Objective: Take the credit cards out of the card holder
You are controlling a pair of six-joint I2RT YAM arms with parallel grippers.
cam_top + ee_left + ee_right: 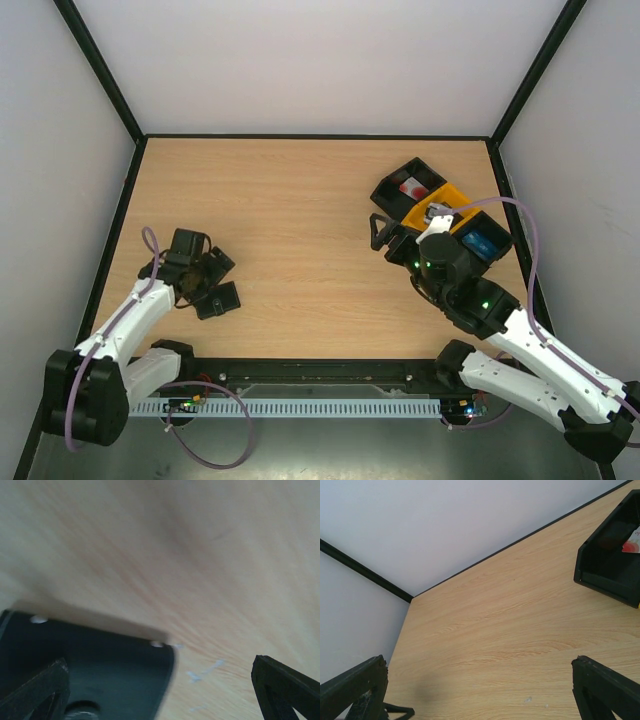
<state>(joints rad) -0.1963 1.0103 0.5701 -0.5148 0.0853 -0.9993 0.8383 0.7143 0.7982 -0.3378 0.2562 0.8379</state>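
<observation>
In the left wrist view the black card holder (95,670) lies on the wooden table, blurred and very close. Its rounded corner sits between my fingers, about midway. My left gripper (160,662) is open and low over it. In the top view the left gripper (220,282) is at the table's left, and I cannot separate the holder from the gripper's black parts. One pale credit card with a red mark (412,188) lies in a black bin and also shows in the right wrist view (632,544). My right gripper (385,235) (477,667) is open and empty.
A black bin (398,180) (605,565), a yellow bin (445,205) and a blue object (485,242) stand at the right, next to my right arm. Black-framed walls enclose the table.
</observation>
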